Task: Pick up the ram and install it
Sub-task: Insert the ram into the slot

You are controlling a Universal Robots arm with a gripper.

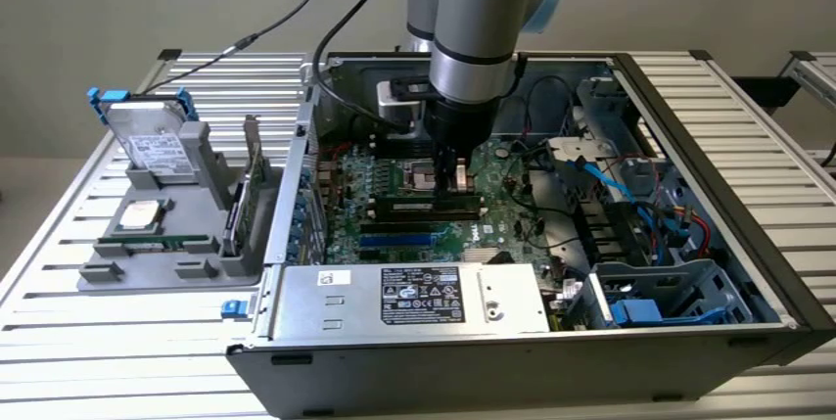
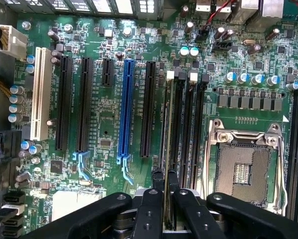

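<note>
1. The ram (image 2: pixel 168 119) stands on its thin edge between my fingers (image 2: pixel 149 209). Its long axis runs straight out ahead of my fingertips, parallel to the long slots of the motherboard (image 2: pixel 104 149).
2. It lies in line with the black memory slots (image 2: pixel 188 124), which sit just beside it on one side of me. I cannot tell how deep it is seated.
3. It is a thin, flat green stick, and from above I see little more than its narrow top edge.
4. The board beneath me is glossy green and studded with small round capacitors. A blue slot (image 2: pixel 125 107) and a cream-white slot (image 2: pixel 42 92), both hard plastic, lie off to my other side. A square, metal-framed processor socket (image 2: pixel 243 169) sits past the memory slots.
5. My claw (image 2: pixel 166 175) is matte black with bolted fingers. It is pressed nearly together, pinching the ram across its flat faces.
6. In the exterior view my claw (image 1: pixel 456 183) reaches straight down inside the open grey metal computer case (image 1: pixel 731 146).
</note>
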